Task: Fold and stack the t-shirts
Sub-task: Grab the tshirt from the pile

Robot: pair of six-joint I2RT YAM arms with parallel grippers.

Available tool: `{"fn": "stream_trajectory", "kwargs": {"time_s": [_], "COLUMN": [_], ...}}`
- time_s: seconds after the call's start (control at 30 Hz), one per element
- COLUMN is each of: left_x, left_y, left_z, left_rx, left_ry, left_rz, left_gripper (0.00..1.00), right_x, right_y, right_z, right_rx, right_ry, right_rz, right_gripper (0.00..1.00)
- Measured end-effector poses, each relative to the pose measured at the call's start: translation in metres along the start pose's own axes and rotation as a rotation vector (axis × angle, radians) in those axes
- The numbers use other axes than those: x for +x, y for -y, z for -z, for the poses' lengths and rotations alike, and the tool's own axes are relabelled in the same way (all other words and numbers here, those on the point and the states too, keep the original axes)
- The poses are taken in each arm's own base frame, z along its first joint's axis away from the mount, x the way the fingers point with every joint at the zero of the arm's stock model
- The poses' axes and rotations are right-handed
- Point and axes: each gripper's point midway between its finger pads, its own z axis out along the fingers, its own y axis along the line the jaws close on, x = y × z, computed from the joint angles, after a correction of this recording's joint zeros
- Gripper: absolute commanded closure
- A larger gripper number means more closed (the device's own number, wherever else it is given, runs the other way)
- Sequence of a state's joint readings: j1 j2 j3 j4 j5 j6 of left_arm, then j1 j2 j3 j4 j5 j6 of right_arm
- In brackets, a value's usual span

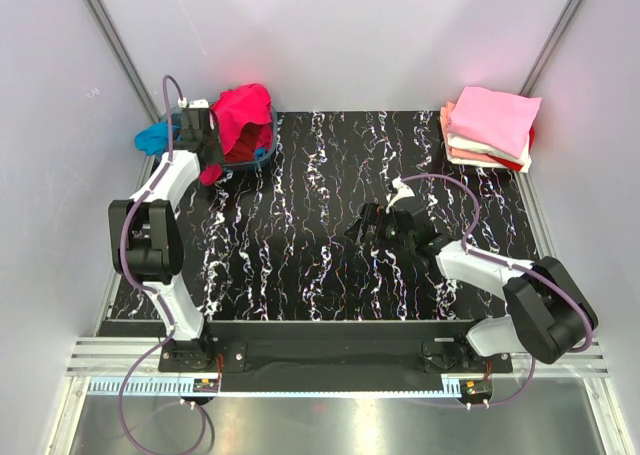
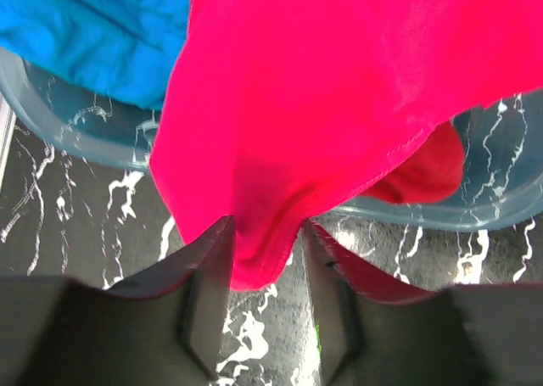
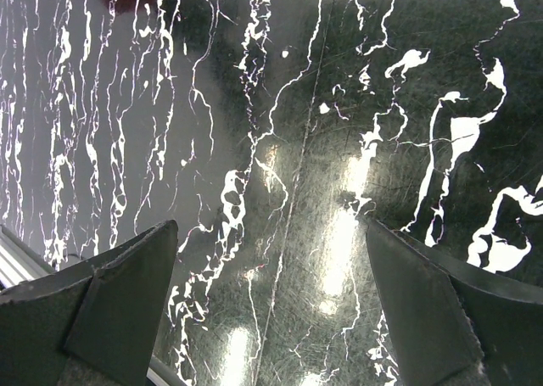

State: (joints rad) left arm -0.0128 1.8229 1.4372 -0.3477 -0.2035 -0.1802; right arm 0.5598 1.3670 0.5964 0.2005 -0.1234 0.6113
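The pinkish-red t-shirt (image 2: pixel 339 106), soft and floppy (likely to sag and drag), spills over the near rim of the tub (image 2: pixel 509 208) at far left, its hanging hem, a sensible hold, between the left gripper's part-open fingers, while the right gripper (image 3: pixel 270 225) gapes empty mid-table.

We note a table (image 1: pixel 300 275) with a black top veined in white. Two items rest directly on it. A clear blue-tinted tub (image 1: pixel 264 153) stands at the far left corner. A stack of folded tees (image 1: pixel 490 125), pale pink uppermost, lies at the far right corner, well apart from the tub.
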Motion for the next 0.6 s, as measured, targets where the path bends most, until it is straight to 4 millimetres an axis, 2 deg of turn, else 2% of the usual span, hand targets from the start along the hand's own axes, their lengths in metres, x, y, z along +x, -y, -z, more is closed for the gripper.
{"fn": "stream_trajectory", "kwargs": {"time_s": [0.03,0.13,0.2,0.3,0.37,0.5,0.6], "left_x": [-0.002,-0.001,0.002,0.004,0.008,0.014,0.013], "left_y": [0.0,0.0,0.0,0.0,-0.001,-0.002,-0.001], "left_z": [-0.001,-0.005,-0.007,-0.008,-0.009,-0.01,-0.011], "left_rx": [0.0,-0.004,-0.005,-0.005,-0.006,-0.009,-0.011], "left_ry": [0.002,-0.005,-0.013,-0.014,-0.019,-0.036,-0.038], "left_rz": [-0.002,-0.011,-0.016,-0.016,-0.018,-0.023,-0.022], "left_gripper": [0.59,0.37,0.28,0.28,0.31,0.43,0.7], "right_x": [0.0,0.0,-0.001,-0.001,-0.001,-0.002,-0.002], "right_y": [0.0,0.002,0.002,0.003,0.003,0.003,0.004], "right_z": [0.0,-0.001,-0.001,-0.001,-0.001,-0.001,-0.001], "right_rx": [0.001,0.003,0.004,0.006,0.006,0.007,0.008], "right_ry": [-0.001,-0.002,0.0,0.001,0.001,0.002,0.001], "right_rz": [-0.001,-0.003,-0.005,-0.006,-0.009,-0.013,-0.015], "right_gripper": [0.0,0.0,0.0,0.0,0.0,0.0,0.0]}}
